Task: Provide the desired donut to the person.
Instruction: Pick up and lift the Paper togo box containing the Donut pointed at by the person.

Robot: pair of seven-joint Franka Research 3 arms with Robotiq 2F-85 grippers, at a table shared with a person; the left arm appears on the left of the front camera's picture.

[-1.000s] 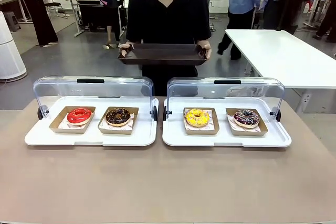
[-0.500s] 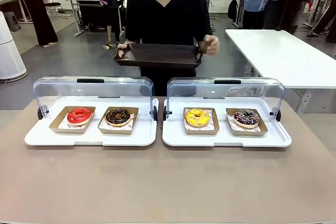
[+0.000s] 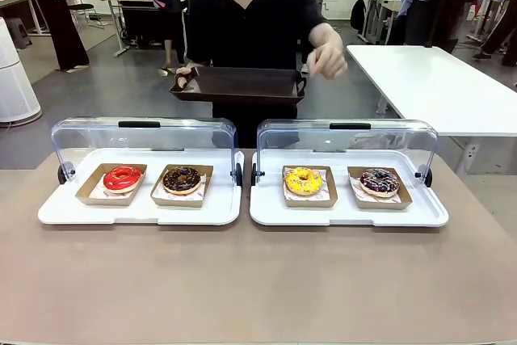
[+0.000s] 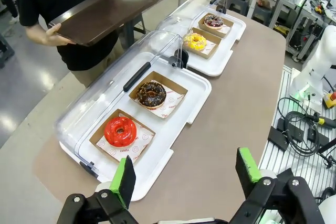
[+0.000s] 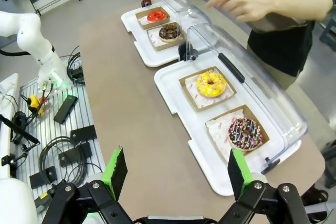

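Since the person holds a free hand in the upper middle of the front view, above no donut in particular, the wanted one cannot be told yet. The sound course is to wait until that hand settles on a choice. Four sit in cardboard holders across the middle of the frame: the red donut and chocolate donut on the left white tray, the yellow donut and sprinkled donut on the right white tray. The left claw and the right claw, each at the bottom of its wrist view, stand wide open with nothing in them, above the surface. Gripping a holder's rim would likely spare the icing. Clear lids, tipped back along each tray's upper edge, stand between the donuts and the brown tray the person holds out, so any carry probably has to rise over them.
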